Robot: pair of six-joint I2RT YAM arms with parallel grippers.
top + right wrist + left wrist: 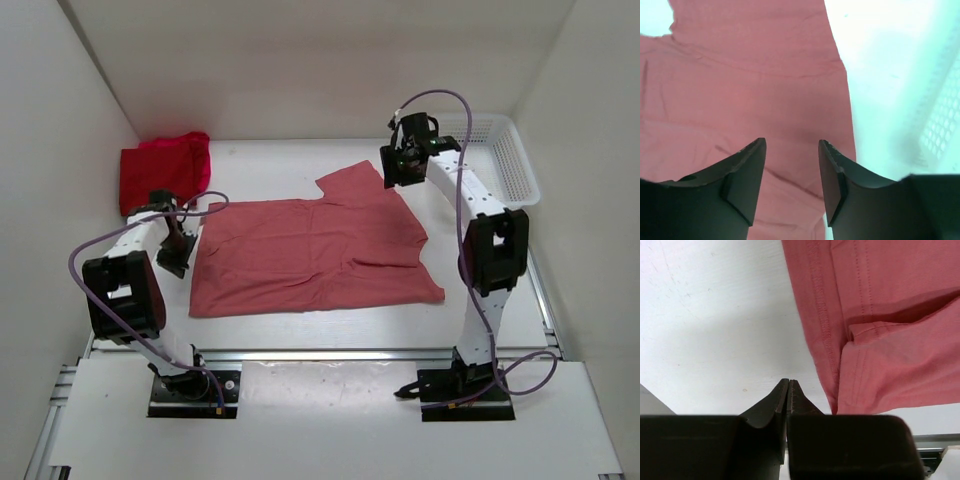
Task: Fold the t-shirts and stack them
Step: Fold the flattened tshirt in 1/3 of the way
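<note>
Lying flat at the middle of the white surface (265, 160): faded salmon-pink cloth t-shirt (310, 250), spread wide, one sleeve reaching toward the far wall.

- Folded stack of bright pinkish-red and dark crimson cloth t-shirts (165, 168), far left corner, against the wall. Where one shirt ends and the other begins is hard to make out.
- White plastic mesh basket (505, 155), far right corner. Its left end is crossed by the right arm (490, 245). In the right wrist view it is only a blurred lattice at the frame edge.
- Left jaws: pressed almost together, nothing between them, over bare surface just beside the salmon shirt's stitched left edge.
- Right jaws: standing well apart, gripping nothing, above the sleeve near its right edge.
- Open room: bare strips left of the shirt, between shirt and basket, and along the near side.
- Both wrist views cut the shirt off – neither shows its full outline.
</note>
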